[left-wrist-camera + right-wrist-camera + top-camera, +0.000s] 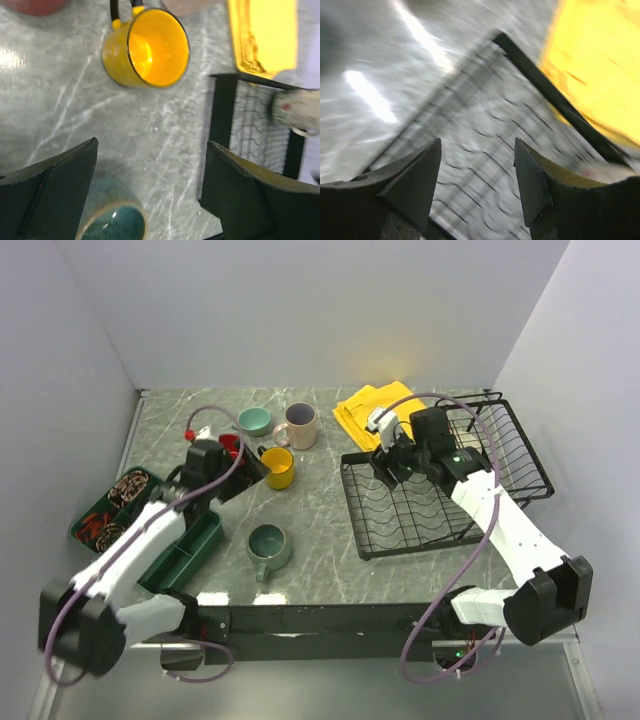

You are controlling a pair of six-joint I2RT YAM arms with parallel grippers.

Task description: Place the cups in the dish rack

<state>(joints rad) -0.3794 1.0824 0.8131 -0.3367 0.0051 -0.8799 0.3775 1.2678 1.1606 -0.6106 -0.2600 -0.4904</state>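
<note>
A grey-teal mug [112, 220] is set on the desk [320, 510] just short of the spread left hand [152, 145], the yellow mug [150, 47] just beyond it. Further off, the right hand [477, 142] is held spread above the dish rack [400, 510]

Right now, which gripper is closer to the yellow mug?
Left. The left gripper hovers open just beside the yellow mug, on its left in the top view. The right gripper is far off on the mug's other side, over the dish rack.

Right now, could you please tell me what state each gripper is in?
Left gripper: open, empty.
Right gripper: open, empty.
</note>
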